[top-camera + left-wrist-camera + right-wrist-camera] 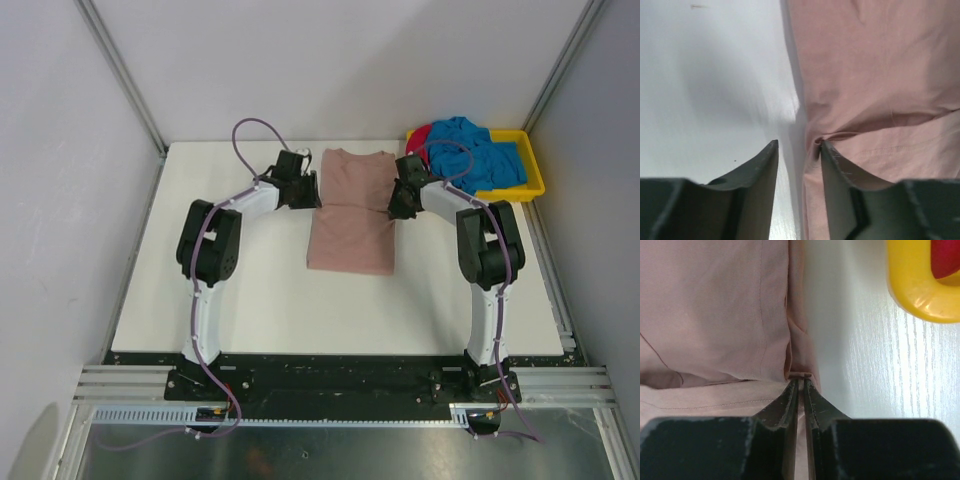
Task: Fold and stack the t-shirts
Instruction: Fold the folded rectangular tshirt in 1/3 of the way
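Top external view: pink shirt lies flat on the surface between the two grippers. It is a long strip, no sleeves sticking out, with a crease across the middle. Right gripper is pinched tight on the shirt's edge at that crease. Left gripper is parted, the opposite edge just inside its jaws, one finger touching cloth, nothing held. My read: first shirt roughly half folded, one cross fold made, another still to do. Blue shirt and red shirt sit bunched in the yellow tray beyond the right gripper, unfolded. No stack yet.
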`<state>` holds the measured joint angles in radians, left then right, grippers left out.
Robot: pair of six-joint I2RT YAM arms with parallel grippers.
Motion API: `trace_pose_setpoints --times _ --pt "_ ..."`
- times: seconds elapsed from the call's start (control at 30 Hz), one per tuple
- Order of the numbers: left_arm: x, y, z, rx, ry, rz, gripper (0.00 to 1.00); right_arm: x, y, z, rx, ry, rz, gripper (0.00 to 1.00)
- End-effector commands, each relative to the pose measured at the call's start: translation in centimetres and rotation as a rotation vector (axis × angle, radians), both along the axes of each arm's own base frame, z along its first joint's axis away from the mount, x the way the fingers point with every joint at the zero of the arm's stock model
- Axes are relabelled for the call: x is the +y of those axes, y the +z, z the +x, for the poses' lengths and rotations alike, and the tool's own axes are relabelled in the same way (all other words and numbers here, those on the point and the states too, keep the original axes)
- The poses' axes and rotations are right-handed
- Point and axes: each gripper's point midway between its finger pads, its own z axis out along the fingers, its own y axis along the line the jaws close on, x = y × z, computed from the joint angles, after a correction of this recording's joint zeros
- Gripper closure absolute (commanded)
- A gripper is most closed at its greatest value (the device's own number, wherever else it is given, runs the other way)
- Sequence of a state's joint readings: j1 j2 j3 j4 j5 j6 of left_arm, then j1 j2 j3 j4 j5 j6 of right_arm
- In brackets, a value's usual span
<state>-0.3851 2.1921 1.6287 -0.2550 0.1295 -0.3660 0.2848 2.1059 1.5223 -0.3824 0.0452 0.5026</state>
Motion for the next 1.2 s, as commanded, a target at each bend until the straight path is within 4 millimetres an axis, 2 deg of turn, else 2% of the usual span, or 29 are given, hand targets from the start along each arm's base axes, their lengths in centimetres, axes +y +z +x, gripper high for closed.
trace_pose_setpoints --times 0.0,0.13,0.27,0.5,0.63,0.77,0.87,1.17 --pt "1.8 4.9 1.8 -0.11 0.047 -0.025 0.52 -0.7 5.2 1.1 -0.091 0.0 -0.004 0.85" --pt "2.0 7.2 0.4 -0.122 0.042 -0.063 0.48 -0.3 7.7 0.7 -0.121 0.011 0.007 0.76" --pt "2.1 7.5 -2.9 -0.056 0.061 -0.131 0.5 0.0 8.9 -0.8 -0.115 0.02 0.018 0.71" --pt "2.2 4.5 -11.2 0.123 0.07 -0.187 0.55 -0.3 7.0 -7.9 -0.027 0.028 0.066 0.72" --pt "2.7 3.6 -14.5 0.175 0.078 -0.198 0.56 -0.1 5.6 -12.3 0.015 0.039 0.127 0.71" --pt "3.1 3.3 -16.0 0.188 0.081 -0.194 0.55 -0.1 4.7 -15.4 0.036 0.036 0.177 0.67" --pt "3.2 2.9 -16.5 0.202 0.082 -0.192 0.56 0.3 4.3 -16.5 0.04 0.036 0.212 0.64" --pt "3.6 2.0 -17.3 0.221 0.095 -0.177 0.58 2.1 3.4 -17.3 0.055 0.058 0.237 0.59"
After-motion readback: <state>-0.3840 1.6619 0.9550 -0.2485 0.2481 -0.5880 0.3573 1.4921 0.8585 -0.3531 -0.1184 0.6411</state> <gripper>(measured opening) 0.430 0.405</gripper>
